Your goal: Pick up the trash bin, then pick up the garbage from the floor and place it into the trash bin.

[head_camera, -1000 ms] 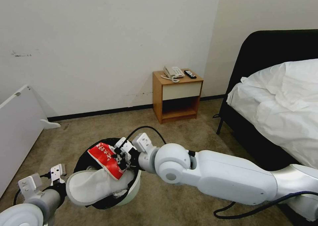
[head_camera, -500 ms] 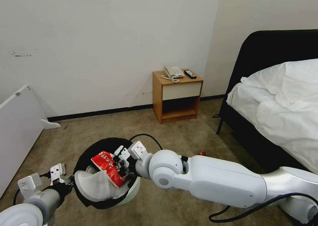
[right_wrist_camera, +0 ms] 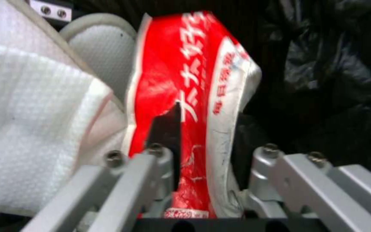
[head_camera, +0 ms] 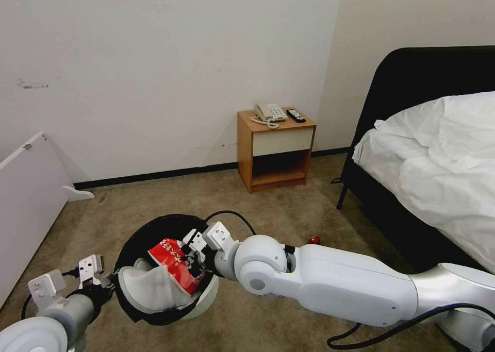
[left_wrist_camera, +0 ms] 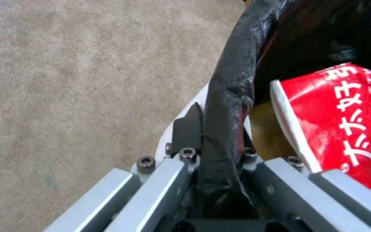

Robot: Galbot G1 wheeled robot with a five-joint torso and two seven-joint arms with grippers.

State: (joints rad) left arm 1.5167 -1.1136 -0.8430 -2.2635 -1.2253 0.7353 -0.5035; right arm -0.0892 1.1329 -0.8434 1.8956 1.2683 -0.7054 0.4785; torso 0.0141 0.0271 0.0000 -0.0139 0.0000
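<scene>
Right gripper [head_camera: 192, 261] is inside the bin [head_camera: 206, 296], jaws opening around the red packet [head_camera: 175, 262], which sits at the bin's 3 o'clock over a white slipper [head_camera: 147, 288]. Left gripper [left_wrist_camera: 220, 141] pinches the bin's bag-lined rim at 9 o'clock.

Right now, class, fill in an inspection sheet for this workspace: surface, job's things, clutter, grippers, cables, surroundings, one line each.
Surface: beige carpet, bare ahead.
Job's things: trash bin with black liner, held off the floor; white slipper and red snack packet at its mouth; small red item on the carpet behind the right arm.
Clutter: nothing seen.
Grippers: left gripper shut on the bin's rim; right gripper inside the bin, packet between its fingers, grip unclear.
Cables: black cable looping over the right wrist.
Surroundings: nightstand with telephone and remote; bed; white panel.
</scene>
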